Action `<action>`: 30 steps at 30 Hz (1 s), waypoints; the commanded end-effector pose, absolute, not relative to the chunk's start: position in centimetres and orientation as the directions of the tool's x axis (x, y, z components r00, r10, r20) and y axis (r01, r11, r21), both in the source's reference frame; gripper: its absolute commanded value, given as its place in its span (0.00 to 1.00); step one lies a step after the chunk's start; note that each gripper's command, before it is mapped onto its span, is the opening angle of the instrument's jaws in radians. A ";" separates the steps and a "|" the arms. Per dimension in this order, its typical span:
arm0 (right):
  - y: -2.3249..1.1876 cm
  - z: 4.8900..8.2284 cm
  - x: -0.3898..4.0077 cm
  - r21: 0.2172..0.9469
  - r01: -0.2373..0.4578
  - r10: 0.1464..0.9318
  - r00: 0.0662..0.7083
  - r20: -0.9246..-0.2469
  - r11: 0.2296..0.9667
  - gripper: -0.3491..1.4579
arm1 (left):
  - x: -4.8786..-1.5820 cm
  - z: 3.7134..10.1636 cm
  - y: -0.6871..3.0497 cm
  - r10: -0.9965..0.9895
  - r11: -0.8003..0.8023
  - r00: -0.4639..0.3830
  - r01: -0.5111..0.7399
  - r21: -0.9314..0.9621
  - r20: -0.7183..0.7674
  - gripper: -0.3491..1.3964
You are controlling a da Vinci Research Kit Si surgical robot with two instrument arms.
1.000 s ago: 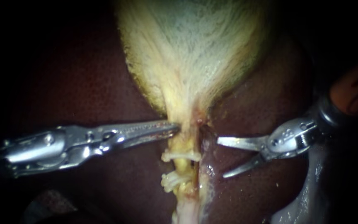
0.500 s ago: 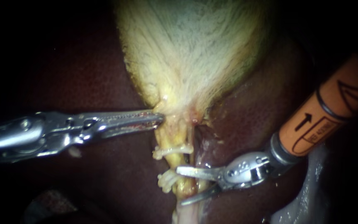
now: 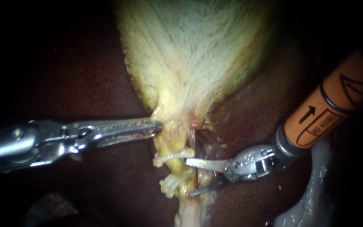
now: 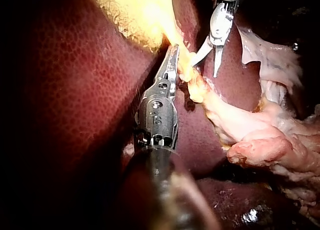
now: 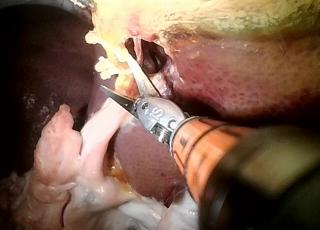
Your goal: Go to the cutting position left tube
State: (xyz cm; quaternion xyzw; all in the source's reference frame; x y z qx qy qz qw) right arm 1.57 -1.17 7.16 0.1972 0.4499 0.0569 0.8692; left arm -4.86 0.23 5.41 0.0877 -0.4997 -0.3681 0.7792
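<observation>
- Left tube (image 3: 178,168), pale yellow, runs down from the gallbladder (image 3: 190,54) neck over the dark liver (image 3: 85,84), with two white clips (image 3: 169,157) across it.
- Right instrument (image 3: 188,177) (orange-collared shaft) holds its blades spread, with the tips at the tube between the clips.
- Left instrument (image 3: 159,125) has its jaws pressed together on the gallbladder neck.

The left instrument (image 3: 158,127) is showing long, slim silver jaws with fine serrated inner edges, running back into a bright steel hinge block with round pins. The right instrument (image 3: 188,176) is showing 2 short, pointed silver blades, a small-holed steel wrist behind them, then an orange sleeve (image 3: 328,113) bearing black printed markings.
</observation>
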 end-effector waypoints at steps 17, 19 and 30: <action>-1.33 7.14 2.01 0.419 0.179 0.281 0.509 -0.814 0.890 0.96 | -4.90 5.44 0.24 -0.656 0.719 0.232 0.479 0.503 0.718 0.18; -1.34 7.13 2.07 0.415 0.195 0.278 0.492 -0.825 0.889 0.95 | -4.91 5.44 0.25 -0.657 0.719 0.232 0.479 0.503 0.718 0.18; -1.31 7.16 2.44 0.474 0.184 0.358 0.442 -0.822 0.861 0.93 | -4.92 5.44 0.25 -0.657 0.719 0.232 0.480 0.503 0.718 0.18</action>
